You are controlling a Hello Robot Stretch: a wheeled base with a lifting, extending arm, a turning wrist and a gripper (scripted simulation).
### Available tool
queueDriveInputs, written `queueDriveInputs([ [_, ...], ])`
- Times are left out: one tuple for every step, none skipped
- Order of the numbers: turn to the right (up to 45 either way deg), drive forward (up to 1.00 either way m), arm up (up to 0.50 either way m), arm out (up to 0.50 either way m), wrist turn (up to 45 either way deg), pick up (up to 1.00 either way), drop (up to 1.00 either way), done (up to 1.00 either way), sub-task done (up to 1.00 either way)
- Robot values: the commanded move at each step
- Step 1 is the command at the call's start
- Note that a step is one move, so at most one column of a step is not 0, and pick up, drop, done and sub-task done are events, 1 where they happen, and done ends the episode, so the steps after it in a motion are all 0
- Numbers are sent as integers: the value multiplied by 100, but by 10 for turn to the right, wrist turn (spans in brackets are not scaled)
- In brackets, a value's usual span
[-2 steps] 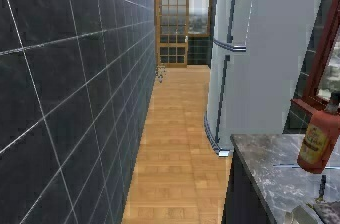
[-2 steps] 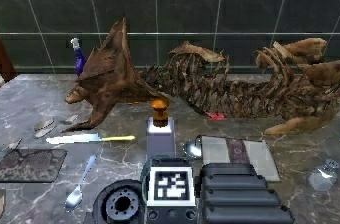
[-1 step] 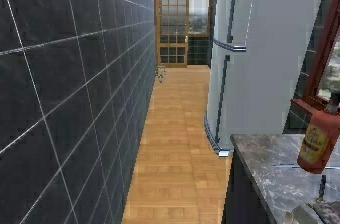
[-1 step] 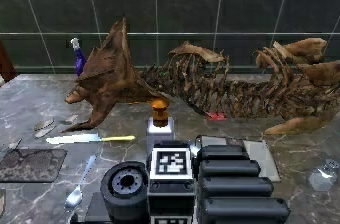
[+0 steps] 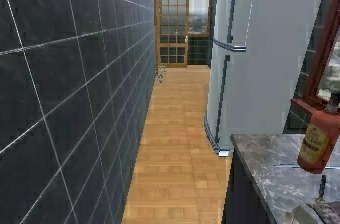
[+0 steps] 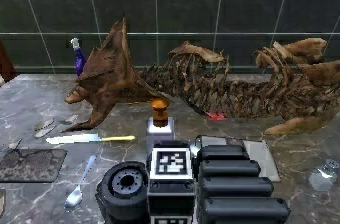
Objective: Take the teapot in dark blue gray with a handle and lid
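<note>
On the marble counter (image 6: 28,100) beside the arm (image 6: 238,185), a big brown dragon-like sculpture (image 6: 228,85) sprawls from 10 o'clock round to 3. A blue-purple spray bottle (image 6: 78,55) stands at 10 behind its head. A small orange-topped piece on a white base (image 6: 159,115) sits dead at 12, just past the arm's end. Knife (image 6: 90,138), spoon (image 6: 78,190) and dark mat (image 6: 23,165) lie at 8–9, and a small glass item (image 6: 323,178) at 4.

Gripper (image 6: 126,190): dark body at 6–7 on the bottom edge. I can't make out its far end, so I can't tell whether it holds anything.

Teapot: can't tell where it is. My guess is behind the sculpture's bulk or further along the counter.

Risks as I judge them:
- Wrong pick. The spray bottle is the only bluish thing here, and a colour match alone would grab it. It needs a handle and lid check.
- Reaching out from this spot would run the arm straight into the orange-topped piece, then the sculpture's flank. Either could tip or get shoved.
- A low sweep toward 9 would drag the cutlery off the counter.
- Driving on, going by the forward view: the lane is tight, with tiled wall (image 5: 48,110) at 9 and fridge (image 5: 243,70) at 1. The counter corner carries a red bottle (image 5: 320,140) at 4. A sloppy turn could clip the corner and topple the bottle.
</note>
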Motion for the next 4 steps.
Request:
queueDriveInputs([
  [0, 0, 0, 0, 450, 0, 0, 0, 0],
  [0, 0, 0, 0, 450, 0, 0, 0, 0],
  [0, 0, 0, 0, 240, 0, 0, 0, 0],
  [0, 0, -8, 0, 0, 0, 0, 0, 0],
])
